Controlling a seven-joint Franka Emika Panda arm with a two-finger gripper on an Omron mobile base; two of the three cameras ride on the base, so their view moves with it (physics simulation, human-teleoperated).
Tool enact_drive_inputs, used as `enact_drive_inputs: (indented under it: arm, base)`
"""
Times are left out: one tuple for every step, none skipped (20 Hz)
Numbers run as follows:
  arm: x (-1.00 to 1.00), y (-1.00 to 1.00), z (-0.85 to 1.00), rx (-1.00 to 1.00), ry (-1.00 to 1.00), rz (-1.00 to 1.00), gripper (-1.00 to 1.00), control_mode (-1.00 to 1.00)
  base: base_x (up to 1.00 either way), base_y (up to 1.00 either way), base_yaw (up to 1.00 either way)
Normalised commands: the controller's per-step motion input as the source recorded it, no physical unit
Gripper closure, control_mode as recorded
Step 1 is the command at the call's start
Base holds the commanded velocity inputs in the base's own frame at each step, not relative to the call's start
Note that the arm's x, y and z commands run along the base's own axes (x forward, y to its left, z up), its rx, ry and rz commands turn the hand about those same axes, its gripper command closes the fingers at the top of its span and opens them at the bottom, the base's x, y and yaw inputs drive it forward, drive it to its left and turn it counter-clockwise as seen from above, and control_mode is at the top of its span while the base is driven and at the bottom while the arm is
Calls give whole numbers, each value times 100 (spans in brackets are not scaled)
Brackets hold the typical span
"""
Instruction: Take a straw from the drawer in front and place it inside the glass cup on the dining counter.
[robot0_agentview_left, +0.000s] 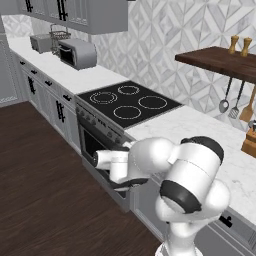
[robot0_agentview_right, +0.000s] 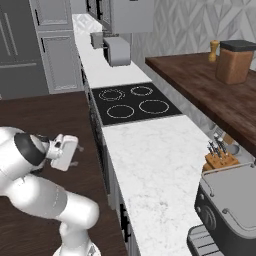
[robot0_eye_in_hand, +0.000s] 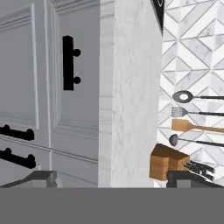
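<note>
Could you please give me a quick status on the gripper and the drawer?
Gripper open, fingers empty. Facing the grey drawer front, shut, black handle ahead, not touched yet. Straw not seen. Nothing in the way.

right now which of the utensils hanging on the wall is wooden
The wooden spatula, the only tan, flat-bladed one. In the hand view it hangs between the grey slotted turner and a dark ladle; the spoon is grey too.

- The arm (robot0_agentview_left: 165, 170) hides part of the cabinet fronts (robot0_agentview_left: 145, 205) right of the oven in the left base view.
- The hand (robot0_eye_in_hand: 111, 177) has its finger tips mostly cut off at the bottom of the hand view.
- The coffee machine (robot0_agentview_right: 227, 215) is cut off by the right base view's lower right corner.
</note>
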Motion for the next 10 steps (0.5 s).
enact_drive_inputs:
  arm:
    - [40, -31, -50, -15, 0, -3, -100, -100]
    - [39, -27, -44, -14, -5, -1, -100, -100]
    - [43, -26, -51, -13, -3, -1, -100, -100]
    - [45, -28, -53, -13, -1, -2, -100, -100]
    - [40, -29, -54, -12, -2, -3, -100, -100]
    - [39, -27, -54, -13, -1, -3, -100, -100]
    - [38, -21, -51, -13, -2, -3, -100, -100]
    - [46, -11, -47, -14, -1, -3, -100, -100]
    - [47, -7, -44, -13, 0, -3, -100, -100]
    - [46, -9, -41, -12, 0, -3, -100, -100]
  base:
    - [0, 0, 0]
    - [0, 0, 0]
    - [0, 0, 0]
    - [0, 0, 0]
    - [0, 0, 0]
    - [0, 0, 0]
    - [0, 0, 0]
    - [0, 0, 0]
    - [0, 0, 0]
    - [0, 0, 0]
